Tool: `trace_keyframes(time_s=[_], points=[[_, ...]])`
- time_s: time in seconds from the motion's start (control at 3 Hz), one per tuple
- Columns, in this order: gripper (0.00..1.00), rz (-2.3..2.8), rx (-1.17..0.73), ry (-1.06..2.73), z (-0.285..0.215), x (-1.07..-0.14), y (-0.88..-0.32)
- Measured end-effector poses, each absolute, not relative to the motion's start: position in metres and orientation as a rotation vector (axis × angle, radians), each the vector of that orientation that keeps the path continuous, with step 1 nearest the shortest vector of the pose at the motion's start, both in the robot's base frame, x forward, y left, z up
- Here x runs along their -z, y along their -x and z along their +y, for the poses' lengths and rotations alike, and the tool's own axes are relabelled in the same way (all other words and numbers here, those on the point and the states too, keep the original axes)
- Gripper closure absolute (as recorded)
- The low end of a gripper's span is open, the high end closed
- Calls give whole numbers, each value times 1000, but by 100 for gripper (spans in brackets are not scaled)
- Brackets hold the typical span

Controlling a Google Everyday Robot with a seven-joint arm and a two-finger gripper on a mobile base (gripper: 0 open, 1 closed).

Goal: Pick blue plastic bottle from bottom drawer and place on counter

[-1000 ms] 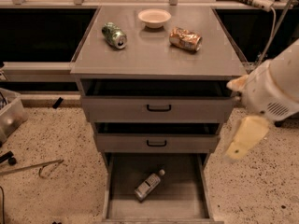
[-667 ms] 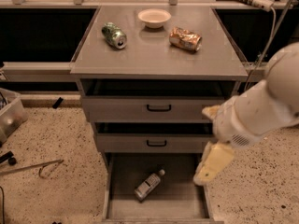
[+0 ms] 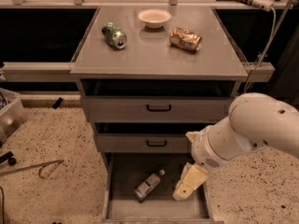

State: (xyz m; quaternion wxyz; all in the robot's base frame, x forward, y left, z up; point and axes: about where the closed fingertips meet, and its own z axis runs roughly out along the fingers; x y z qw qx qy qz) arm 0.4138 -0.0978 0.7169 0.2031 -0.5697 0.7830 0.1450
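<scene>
The blue plastic bottle (image 3: 148,185) lies on its side on the floor of the open bottom drawer (image 3: 122,208), cap pointing up-right. My gripper (image 3: 188,185) hangs over the drawer's right part, just right of the bottle and apart from it. The white arm reaches in from the right. The counter (image 3: 154,55) is the grey top above the drawers.
On the counter lie a green soda can (image 3: 114,35), a white bowl (image 3: 154,17) and a dented orange-gold can (image 3: 185,38). Two grey drawers with black handles (image 3: 158,108) stand above the bottom one. A clear bin (image 3: 9,115) and cables lie on the speckled floor at left.
My arm and gripper have moved left and down, from beside the cabinet's right edge to over the bottom drawer near the bottle. The bottle has not moved.
</scene>
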Motion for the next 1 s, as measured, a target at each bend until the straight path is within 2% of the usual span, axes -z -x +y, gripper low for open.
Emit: trace_keyframes(time_s=[0.33,1.0], points=[[0,2180,-379,1604,-98,-708,-415],[0,2198,-340,1639,-93,-577,-435]])
